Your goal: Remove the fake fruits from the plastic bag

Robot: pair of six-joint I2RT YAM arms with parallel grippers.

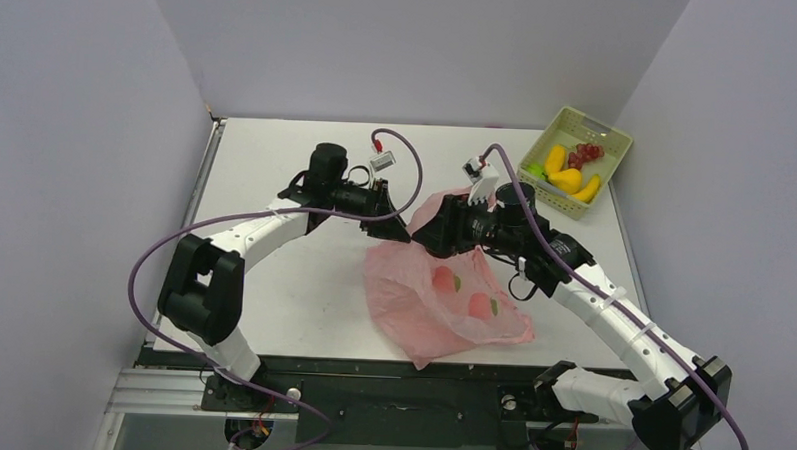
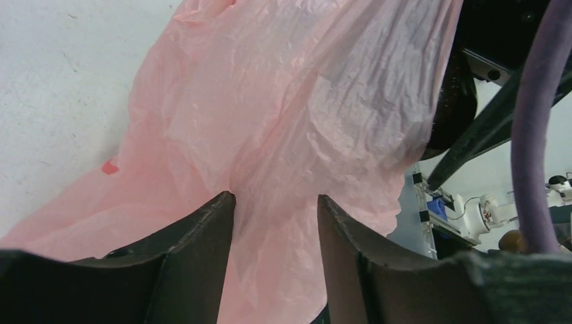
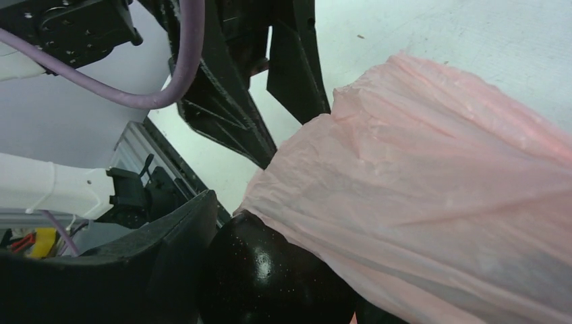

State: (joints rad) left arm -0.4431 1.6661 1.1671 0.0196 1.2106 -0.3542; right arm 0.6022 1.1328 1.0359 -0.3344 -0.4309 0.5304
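Observation:
The pink plastic bag (image 1: 442, 307) lies mid-table, its far end lifted up to both grippers. My left gripper (image 1: 401, 227) is closing on the bag's film, which bunches between its fingers in the left wrist view (image 2: 275, 202). My right gripper (image 1: 426, 234) is shut on a glossy dark purple round fruit (image 3: 283, 270) at the bag's mouth, and the bag (image 3: 432, 202) drapes over it. Two red-pink shapes (image 1: 445, 280) show on or through the bag; I cannot tell if they are print or fruit.
A pale green slotted basket (image 1: 568, 119) stands at the back right. It holds a yellow-orange oval (image 1: 555, 158), a banana (image 1: 586, 189), a dark red grape bunch (image 1: 584, 153) and a green fruit (image 1: 532, 171). Grey walls enclose the table on three sides.

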